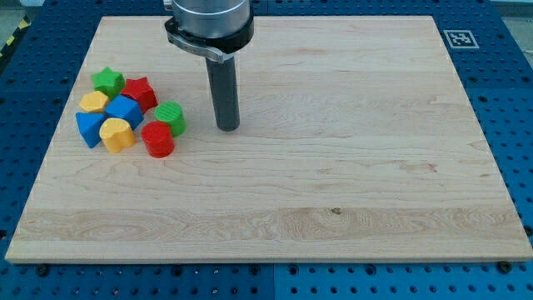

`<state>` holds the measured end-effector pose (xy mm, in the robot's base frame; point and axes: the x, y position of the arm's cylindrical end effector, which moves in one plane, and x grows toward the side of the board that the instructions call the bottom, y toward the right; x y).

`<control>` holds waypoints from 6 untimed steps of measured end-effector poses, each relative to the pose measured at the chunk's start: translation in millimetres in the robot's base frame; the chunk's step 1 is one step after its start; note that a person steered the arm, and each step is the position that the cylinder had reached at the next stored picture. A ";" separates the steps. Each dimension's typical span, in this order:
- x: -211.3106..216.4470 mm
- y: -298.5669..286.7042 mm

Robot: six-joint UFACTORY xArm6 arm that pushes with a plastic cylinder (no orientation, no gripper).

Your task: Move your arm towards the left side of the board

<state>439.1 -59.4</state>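
My tip (228, 127) rests on the wooden board (333, 183), left of the board's middle and toward the view's top. A cluster of blocks lies to its left: a green star (108, 81), a red star (140, 92), a yellow block (94, 102), a blue block (125, 109), a blue triangle-like block (87, 129), a yellow heart-like block (117, 134), a green cylinder (171, 118) and a red cylinder (157, 139). The green cylinder is the closest, a short gap left of my tip. My tip touches no block.
The arm's grey mount (208, 25) hangs over the board's top edge above the tip. A black-and-white marker tag (460, 38) sits at the board's top right corner. Blue perforated table (508, 100) surrounds the board.
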 end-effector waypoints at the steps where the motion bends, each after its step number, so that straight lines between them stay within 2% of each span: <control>1: 0.0 0.0; 2: -14.5 -7.7; 4: -122.5 -76.8; 6: -132.1 -230.5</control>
